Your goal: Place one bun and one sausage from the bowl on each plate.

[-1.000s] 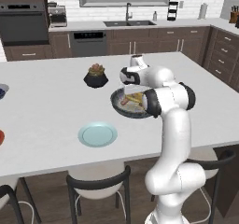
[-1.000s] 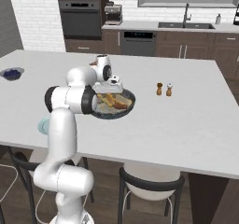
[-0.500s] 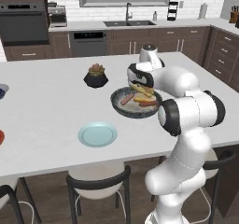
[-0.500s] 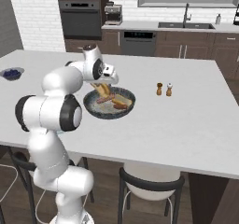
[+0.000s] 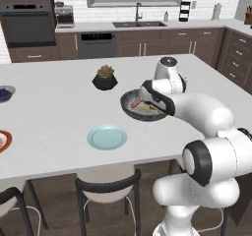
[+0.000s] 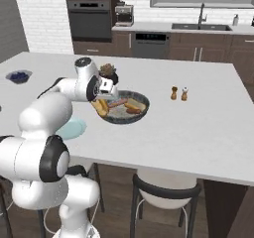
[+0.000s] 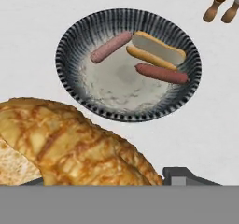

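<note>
While my end effector [image 6: 102, 104] grips a golden bun [image 7: 70, 146] above the bowl's [image 7: 70, 83] left rim, two sausages [image 7: 111, 46] and another bun [image 7: 156, 49] remain inside, mid-desk [image 5: 59, 122].

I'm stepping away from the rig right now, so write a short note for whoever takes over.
Gripper: shut on a bun, lifted above the bowl.
Bowl: mid-counter, holds one bun and two sausages, the pale one and the redder one.
Plates: the teal plate lies near the counter's front edge, bare; the orange-rimmed plate lies at the far left, cut off by the frame.
Done: one bun picked up, nothing set on the teal plate.
Left: place this bun, then the second bun and both sausages, one of each per plate.
</note>
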Robot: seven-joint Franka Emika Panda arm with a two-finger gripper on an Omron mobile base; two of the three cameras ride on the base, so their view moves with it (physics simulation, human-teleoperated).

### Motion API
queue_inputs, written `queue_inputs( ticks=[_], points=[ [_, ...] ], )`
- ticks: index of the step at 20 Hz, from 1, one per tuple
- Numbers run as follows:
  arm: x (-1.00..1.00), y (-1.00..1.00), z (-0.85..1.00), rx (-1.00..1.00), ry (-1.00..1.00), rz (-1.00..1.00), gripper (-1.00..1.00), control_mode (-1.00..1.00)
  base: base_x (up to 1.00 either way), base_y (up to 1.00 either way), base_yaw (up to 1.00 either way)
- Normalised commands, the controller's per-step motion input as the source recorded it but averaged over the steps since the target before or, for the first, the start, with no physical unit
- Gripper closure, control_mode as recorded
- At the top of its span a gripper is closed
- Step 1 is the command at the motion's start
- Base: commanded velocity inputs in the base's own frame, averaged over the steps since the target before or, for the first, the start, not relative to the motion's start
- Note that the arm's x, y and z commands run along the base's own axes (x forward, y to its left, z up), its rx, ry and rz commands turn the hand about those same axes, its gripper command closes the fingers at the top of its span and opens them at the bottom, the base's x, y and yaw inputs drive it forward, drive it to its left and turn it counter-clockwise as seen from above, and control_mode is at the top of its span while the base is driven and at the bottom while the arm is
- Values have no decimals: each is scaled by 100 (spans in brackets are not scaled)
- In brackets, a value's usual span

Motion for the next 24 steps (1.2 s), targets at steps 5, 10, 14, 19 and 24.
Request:
queue_inputs(
  ticks=[5,10,14,19,24],
  points=[
    [0,0,0,0,0,0,100,100,-50,100,16],
    [0,0,0,0,0,0,100,100,3,100,9],
    [0,0,0,0,0,0,100,100,31,100,1],
    [0,0,0,0,0,0,100,100,61,100,-10],
    [17,12,-7,0,0,-2,100,-100,57,78,-13]
  ],
)
